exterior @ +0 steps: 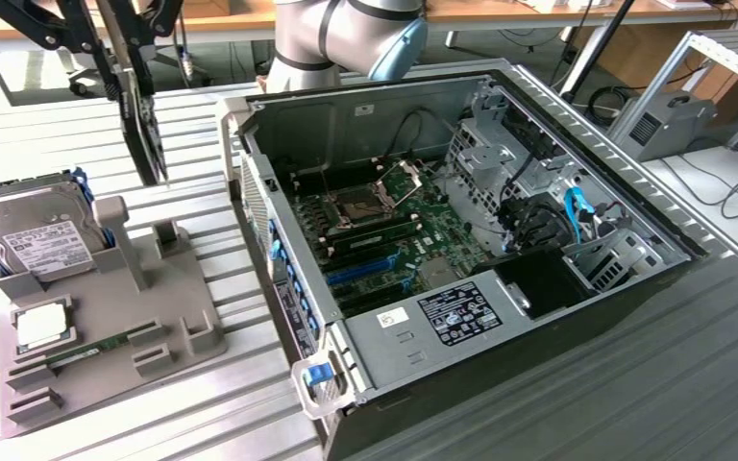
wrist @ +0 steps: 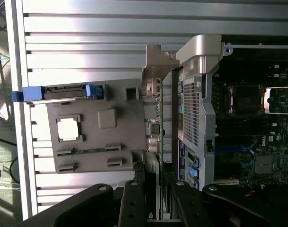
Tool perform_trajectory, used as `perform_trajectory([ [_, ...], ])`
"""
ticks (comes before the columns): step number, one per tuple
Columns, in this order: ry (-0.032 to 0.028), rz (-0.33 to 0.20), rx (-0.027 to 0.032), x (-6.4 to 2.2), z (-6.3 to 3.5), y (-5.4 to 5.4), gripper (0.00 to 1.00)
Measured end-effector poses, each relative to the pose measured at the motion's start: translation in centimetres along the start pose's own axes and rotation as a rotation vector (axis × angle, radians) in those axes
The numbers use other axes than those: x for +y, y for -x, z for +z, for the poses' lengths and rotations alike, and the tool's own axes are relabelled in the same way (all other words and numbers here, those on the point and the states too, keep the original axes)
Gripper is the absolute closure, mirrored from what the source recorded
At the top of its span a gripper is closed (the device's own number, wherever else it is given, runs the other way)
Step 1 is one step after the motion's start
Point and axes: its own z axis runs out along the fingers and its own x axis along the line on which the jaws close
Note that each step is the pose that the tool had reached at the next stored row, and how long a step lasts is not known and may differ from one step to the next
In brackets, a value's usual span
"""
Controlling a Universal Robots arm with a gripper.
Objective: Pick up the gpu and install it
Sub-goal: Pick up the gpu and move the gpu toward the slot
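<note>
The gpu is a thin black card that hangs edge-on above the grey holder tray, to the exterior view's left of the open computer case. My gripper is shut on its upper edge. In the wrist view the gpu runs away from my gripper, its silver bracket at the far end. The card sits between the tray and the case's perforated rear wall. Blue slots show on the motherboard inside the case.
On the tray stand a silver hard drive with a white label, a processor chip and a green memory stick. The robot arm's base rises behind the case. Cables and a metal rack lie at the exterior view's right.
</note>
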Motion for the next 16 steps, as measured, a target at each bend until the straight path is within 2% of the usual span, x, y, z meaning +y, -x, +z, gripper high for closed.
perform_trajectory([
  [16,-0.0001,0.000,0.0001,0.00,0.52,0.21,0.74],
])
